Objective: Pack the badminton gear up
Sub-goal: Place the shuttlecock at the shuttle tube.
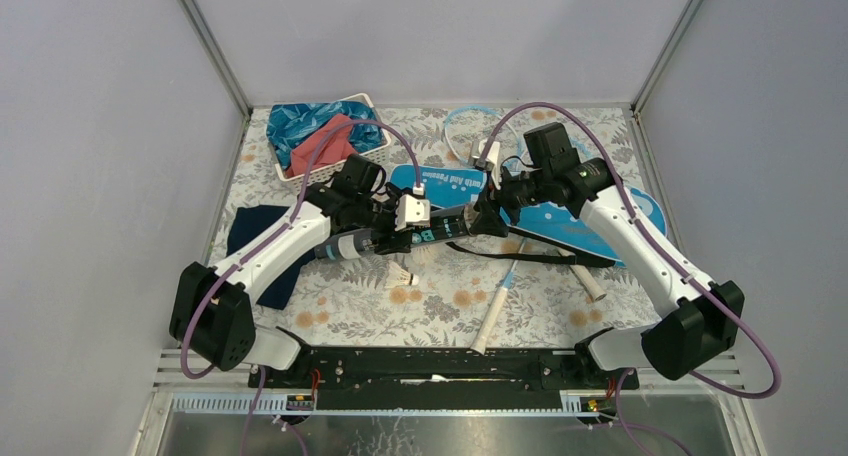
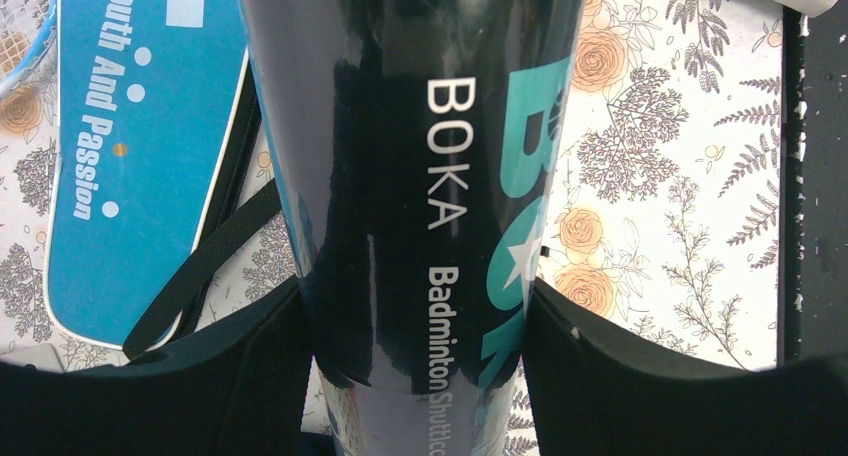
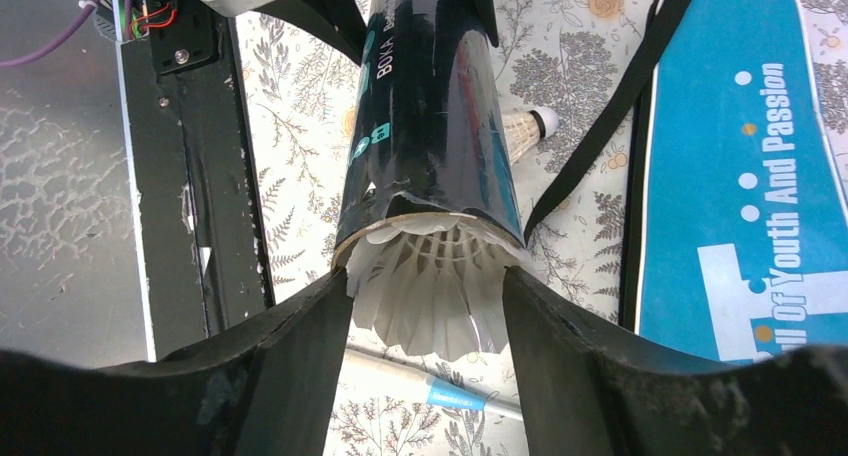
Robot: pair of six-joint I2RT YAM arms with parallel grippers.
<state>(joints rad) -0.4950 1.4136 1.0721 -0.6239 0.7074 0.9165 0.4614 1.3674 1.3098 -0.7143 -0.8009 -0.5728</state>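
My left gripper [image 2: 415, 376] is shut on the long black tube [image 2: 420, 156], lettered "BOKA", gripping it on both sides above the table [image 1: 400, 238]. A white feather shuttlecock [image 3: 430, 286] sits in the tube's open mouth [image 3: 430, 106], its skirt sticking out. My right gripper [image 3: 425, 346] stands open around that skirt [image 1: 487, 216]. Another shuttlecock [image 1: 402, 276] lies on the table below the tube. The blue bag [image 1: 560, 216] lies flat behind, its black strap trailing. Two white racket handles [image 1: 497, 311] [image 1: 590, 281] lie in front of it.
A white basket [image 1: 365, 101] with blue and red cloths stands at the back left. A navy cloth [image 1: 250, 236] lies under my left arm. A light-blue racket head [image 1: 465, 126] shows at the back centre. Grey walls close three sides.
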